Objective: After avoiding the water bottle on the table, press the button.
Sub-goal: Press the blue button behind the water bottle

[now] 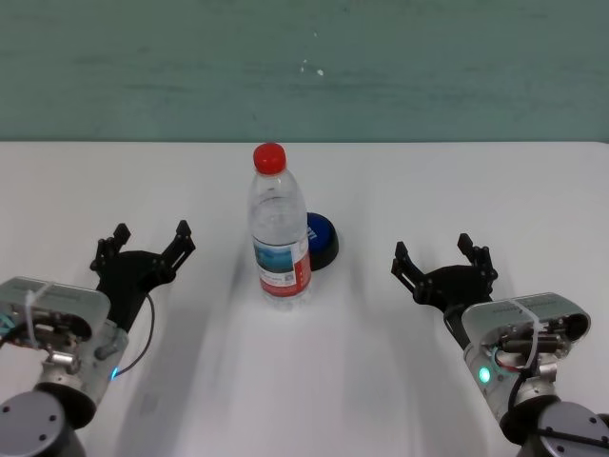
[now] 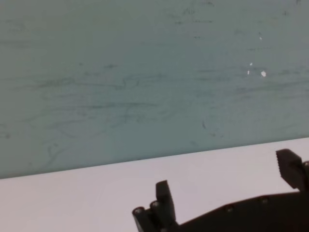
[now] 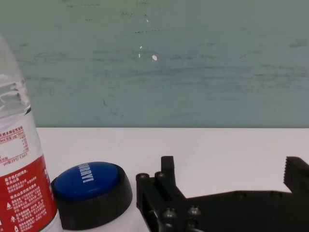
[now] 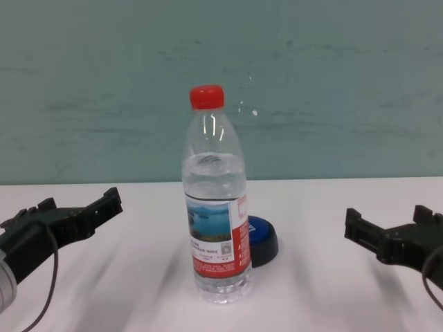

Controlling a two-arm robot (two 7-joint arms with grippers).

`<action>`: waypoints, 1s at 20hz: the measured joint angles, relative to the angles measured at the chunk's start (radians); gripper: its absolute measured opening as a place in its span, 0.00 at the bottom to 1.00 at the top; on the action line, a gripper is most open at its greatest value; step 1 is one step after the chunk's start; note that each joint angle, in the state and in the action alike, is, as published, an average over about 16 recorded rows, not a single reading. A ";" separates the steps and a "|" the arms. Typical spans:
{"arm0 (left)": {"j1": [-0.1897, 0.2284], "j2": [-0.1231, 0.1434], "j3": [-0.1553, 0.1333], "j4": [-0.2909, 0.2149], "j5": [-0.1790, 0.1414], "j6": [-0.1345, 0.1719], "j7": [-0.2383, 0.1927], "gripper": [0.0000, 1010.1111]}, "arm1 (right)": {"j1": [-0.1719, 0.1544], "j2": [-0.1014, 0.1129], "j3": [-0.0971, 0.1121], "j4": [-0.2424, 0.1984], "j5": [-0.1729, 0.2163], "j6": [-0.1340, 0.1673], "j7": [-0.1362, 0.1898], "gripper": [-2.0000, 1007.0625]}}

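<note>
The water bottle (image 1: 278, 228) stands upright in the middle of the white table (image 1: 457, 181), with a red cap and a red, white and blue label; it also shows in the chest view (image 4: 214, 214) and the right wrist view (image 3: 19, 174). The blue button (image 1: 321, 239) on its black base sits just behind and right of the bottle, partly hidden by it; it also shows in the chest view (image 4: 263, 238) and the right wrist view (image 3: 89, 191). My left gripper (image 1: 149, 243) is open and empty, left of the bottle. My right gripper (image 1: 442, 257) is open and empty, right of the button.
A teal wall (image 1: 304, 67) runs behind the table's far edge. Bare tabletop lies on both sides of the bottle and in front of it.
</note>
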 joint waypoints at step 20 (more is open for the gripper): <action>0.011 0.001 0.001 -0.010 0.007 0.003 0.000 0.99 | 0.000 0.000 0.000 0.000 0.000 0.000 0.000 1.00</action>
